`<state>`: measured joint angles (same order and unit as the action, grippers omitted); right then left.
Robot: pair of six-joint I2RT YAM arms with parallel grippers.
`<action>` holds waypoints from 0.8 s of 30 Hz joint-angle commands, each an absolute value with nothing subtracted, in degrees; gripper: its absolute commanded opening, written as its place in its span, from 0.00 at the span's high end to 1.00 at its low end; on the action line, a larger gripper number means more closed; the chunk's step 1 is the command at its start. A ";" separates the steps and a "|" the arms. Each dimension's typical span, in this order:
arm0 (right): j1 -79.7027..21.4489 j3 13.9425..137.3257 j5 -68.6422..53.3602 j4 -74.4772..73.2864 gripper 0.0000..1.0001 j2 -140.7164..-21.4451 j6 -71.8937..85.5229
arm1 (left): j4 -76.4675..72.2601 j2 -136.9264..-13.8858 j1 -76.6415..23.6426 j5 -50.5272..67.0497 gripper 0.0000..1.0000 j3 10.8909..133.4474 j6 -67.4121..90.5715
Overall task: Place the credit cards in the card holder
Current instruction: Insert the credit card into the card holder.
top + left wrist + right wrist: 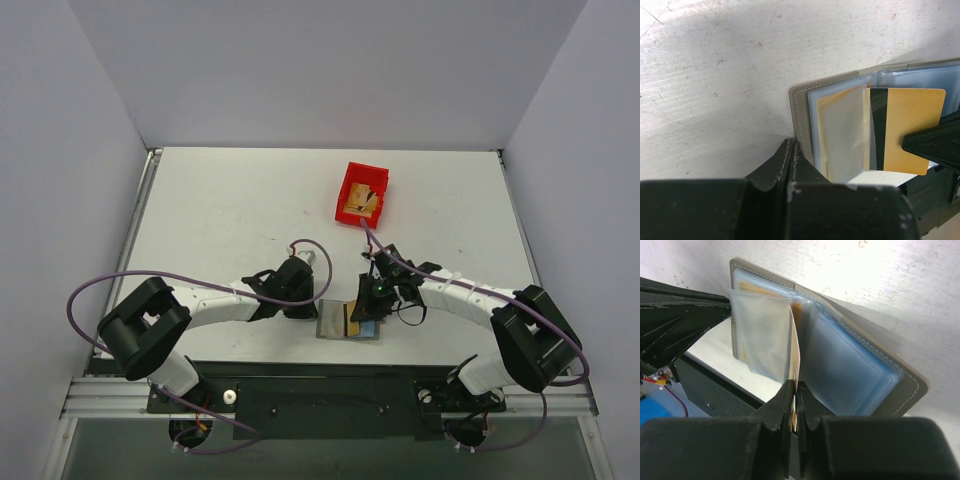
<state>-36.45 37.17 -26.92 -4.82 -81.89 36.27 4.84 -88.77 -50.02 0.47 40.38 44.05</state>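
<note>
Grey card holder (350,322) lies open at the desk's (230,220) near edge, its cover pinched by the closed left gripper (792,150). The right gripper (795,392) clamps a gold credit card (910,125) against the clear sleeves (765,335).

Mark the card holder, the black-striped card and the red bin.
card holder (801,117): left wrist view, grey cover edge.
black-striped card (914,122): left wrist view, gold face.
red bin (369,169): top external view, far rim.

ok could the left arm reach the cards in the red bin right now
Probably not yet: the left pincer is shut on the edge of the card holder while the right pincer holds a card. Nothing blocks the way to the red bin, but it must let go first.
</note>
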 commanded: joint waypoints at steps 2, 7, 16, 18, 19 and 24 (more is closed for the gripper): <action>-36.21 35.86 -22.33 -9.67 1.00 -80.42 38.23 | 8.09 -91.93 -49.75 -1.58 1.00 39.46 42.36; -36.21 35.07 -21.53 -7.56 1.00 -79.19 40.78 | 7.91 -92.02 -49.75 -1.49 1.00 39.55 42.28; -36.21 35.51 -26.28 -5.36 1.00 -81.56 42.10 | 8.09 -92.20 -49.75 -1.41 1.00 39.90 42.01; -36.12 35.16 -27.86 -3.70 1.00 -81.91 42.19 | 8.09 -92.37 -49.75 -1.32 1.00 40.08 42.01; -36.12 34.90 -28.99 -2.30 1.00 -82.00 42.27 | 7.91 -92.46 -49.75 -1.23 1.00 39.99 42.01; -36.12 33.66 -31.99 3.86 1.00 -82.44 43.41 | 8.00 -92.81 -49.75 -1.14 1.00 40.34 41.75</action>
